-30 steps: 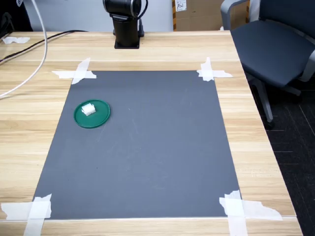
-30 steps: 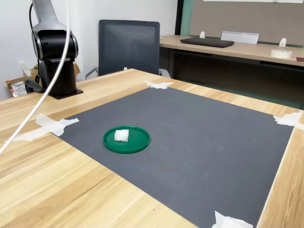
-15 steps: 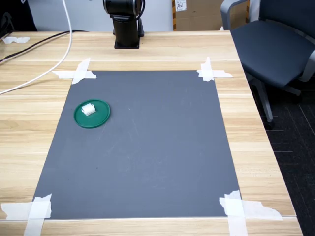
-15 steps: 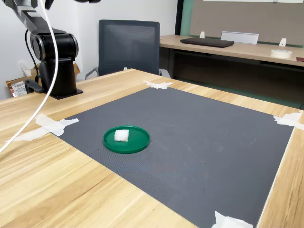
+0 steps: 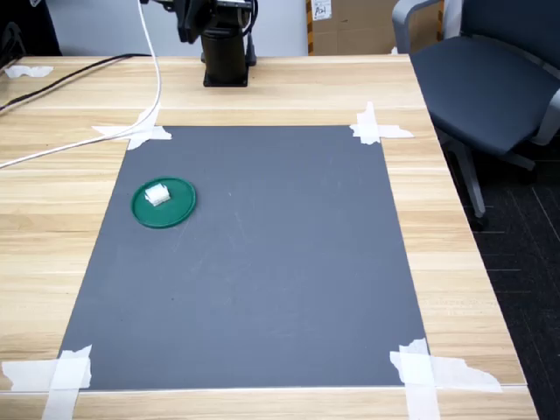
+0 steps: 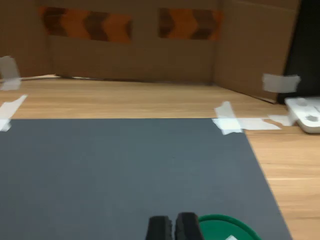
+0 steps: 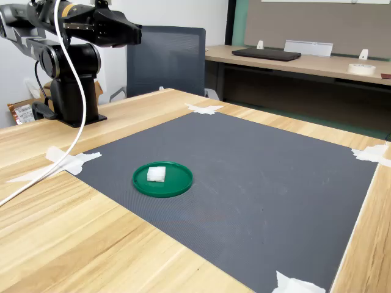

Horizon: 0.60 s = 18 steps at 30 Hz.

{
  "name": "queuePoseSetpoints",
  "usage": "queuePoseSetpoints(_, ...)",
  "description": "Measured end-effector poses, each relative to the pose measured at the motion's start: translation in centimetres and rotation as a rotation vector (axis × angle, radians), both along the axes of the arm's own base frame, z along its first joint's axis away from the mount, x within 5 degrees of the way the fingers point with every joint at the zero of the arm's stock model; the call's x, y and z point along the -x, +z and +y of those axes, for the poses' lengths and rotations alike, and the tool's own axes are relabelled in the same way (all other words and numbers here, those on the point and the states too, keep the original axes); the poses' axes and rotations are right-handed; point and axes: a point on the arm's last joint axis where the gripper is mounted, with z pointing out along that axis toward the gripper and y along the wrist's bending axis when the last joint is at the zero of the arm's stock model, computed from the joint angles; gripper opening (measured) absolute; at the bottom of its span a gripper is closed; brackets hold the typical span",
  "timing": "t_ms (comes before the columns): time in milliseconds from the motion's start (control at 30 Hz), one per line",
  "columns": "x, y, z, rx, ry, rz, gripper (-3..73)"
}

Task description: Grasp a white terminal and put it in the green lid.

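On green lid [image 5: 164, 205], white terminal [image 5: 157, 193], orientation unclear

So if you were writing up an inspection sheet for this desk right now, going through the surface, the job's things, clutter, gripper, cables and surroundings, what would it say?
Surface: dark grey rectangular mat taped at its corners with white tape strips to a light wooden table.
Job's things: tiny white plastic terminal lies inside the flat round dark-green plastic lid.
Clutter: nothing seen on the mat.
Gripper: black gripper raised near the arm's base, well clear of the lid; fingers close together, nothing between them.
Cables: white cable hangs from the arm across the table.
Surroundings: dark office chair, cardboard boxes, another desk.
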Motion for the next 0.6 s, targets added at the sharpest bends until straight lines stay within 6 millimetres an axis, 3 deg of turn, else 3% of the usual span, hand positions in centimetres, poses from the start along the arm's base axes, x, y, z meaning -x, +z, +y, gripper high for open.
queuePoseSetpoints(600, 0.06, -0.01, 0.1, 0.008, 0.016, -0.004, -2.8)
